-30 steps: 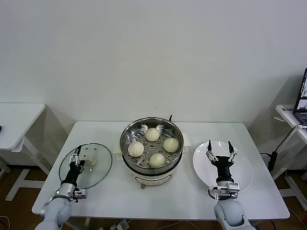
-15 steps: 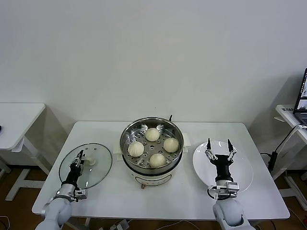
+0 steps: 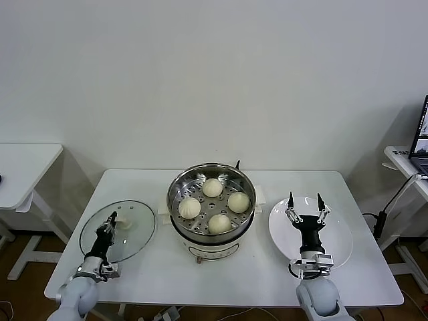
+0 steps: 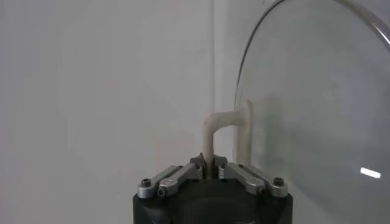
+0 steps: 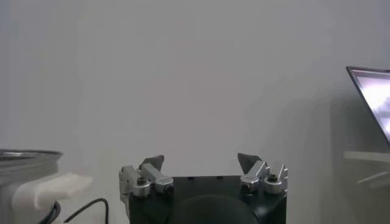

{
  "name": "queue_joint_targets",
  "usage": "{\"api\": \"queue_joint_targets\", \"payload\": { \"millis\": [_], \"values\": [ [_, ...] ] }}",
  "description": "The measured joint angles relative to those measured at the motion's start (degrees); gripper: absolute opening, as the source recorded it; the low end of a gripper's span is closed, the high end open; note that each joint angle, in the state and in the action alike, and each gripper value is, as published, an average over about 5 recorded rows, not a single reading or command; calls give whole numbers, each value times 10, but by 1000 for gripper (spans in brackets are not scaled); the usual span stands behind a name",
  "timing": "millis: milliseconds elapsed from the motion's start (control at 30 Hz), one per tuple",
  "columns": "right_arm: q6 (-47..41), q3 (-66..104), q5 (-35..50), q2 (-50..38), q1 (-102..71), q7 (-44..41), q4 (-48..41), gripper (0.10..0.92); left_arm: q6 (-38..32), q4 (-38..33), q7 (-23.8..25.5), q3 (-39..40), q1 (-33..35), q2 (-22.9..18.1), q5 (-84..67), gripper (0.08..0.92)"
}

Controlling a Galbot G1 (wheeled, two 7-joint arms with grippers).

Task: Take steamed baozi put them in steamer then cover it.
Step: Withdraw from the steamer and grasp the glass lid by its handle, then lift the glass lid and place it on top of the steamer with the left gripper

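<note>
Several off-white baozi [image 3: 212, 188] lie on the perforated tray inside the shiny steamer [image 3: 175, 189] at the table's middle. The clear glass cover [image 3: 137, 229] is at the left of the table, lying flat on it. My left gripper [image 3: 111, 221] is shut on the cover's cream handle [image 4: 214, 128], with the glass [image 4: 317, 109] beside it in the left wrist view. My right gripper [image 3: 305, 204] is open and empty, held above the white plate [image 3: 338, 234] at the right. In the right wrist view the right gripper [image 5: 200, 163] has its jaws wide apart.
A second white table [image 3: 20, 164] stands at the far left. A laptop and cable [image 3: 418, 150] sit on a stand at the far right. The steamer's cream base [image 3: 210, 251] has a cord at the back.
My left gripper closed on the cover's handle and the cover shifted slightly left. The right arm stayed still.
</note>
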Motion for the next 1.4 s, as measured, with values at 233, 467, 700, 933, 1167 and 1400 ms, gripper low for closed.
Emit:
{"api": "queue_joint_targets", "payload": {
  "millis": [233, 467, 700, 933, 1167, 1400],
  "values": [
    [0, 2, -1, -2, 2, 0, 0, 823, 27, -100, 19, -13, 31, 9, -43, 187],
    [-1, 6, -2, -4, 2, 0, 1, 823, 95, -252, 62, -3, 61, 10, -77, 187],
    [-1, 8, -4, -1, 1, 0, -1, 823, 183, -403, 123, 58, 60, 1, -75, 187],
    [-1, 11, -7, 5, 4, 0, -7, 823, 261, -470, 190, 164, 31, -26, -28, 187],
    [-1, 16, -10, 13, 5, -1, -15, 823, 317, -451, 250, 255, -14, -70, 47, 187],
    [-1, 17, -13, 19, 6, -3, -24, 823, 341, -403, 289, 298, -49, -118, 123, 187]
  ]
}}
